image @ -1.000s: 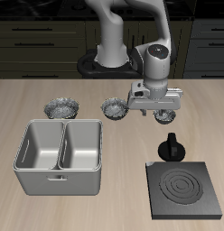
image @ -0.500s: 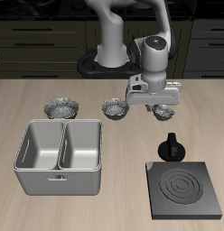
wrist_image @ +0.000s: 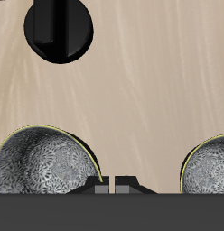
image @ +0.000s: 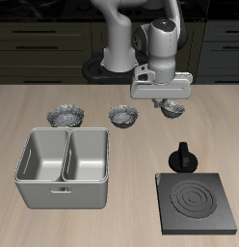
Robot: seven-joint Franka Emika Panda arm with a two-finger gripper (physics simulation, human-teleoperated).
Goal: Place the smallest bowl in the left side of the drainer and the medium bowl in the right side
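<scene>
My gripper (image: 166, 102) is shut on the rim of the smallest bowl (image: 173, 109), a shiny metal bowl with a mottled dark inside, and holds it just above the table near the back. In the wrist view the fingers (wrist_image: 105, 186) are closed at that bowl's rim (wrist_image: 37, 167). The medium bowl (image: 122, 117) rests on the table beside it and also shows in the wrist view (wrist_image: 211, 170). The grey two-compartment drainer (image: 54, 193) stands nearer the front edge, and both compartments are empty.
The largest bowl (image: 66, 116) sits behind the drainer. A black knobbed object (image: 182, 157) stands on the table, also seen in the wrist view (wrist_image: 58, 32). A black square stove plate (image: 197, 203) lies by the front edge.
My gripper has risen and shifted slightly back, and the smallest bowl has lifted off the table with it. The other bowls have not moved.
</scene>
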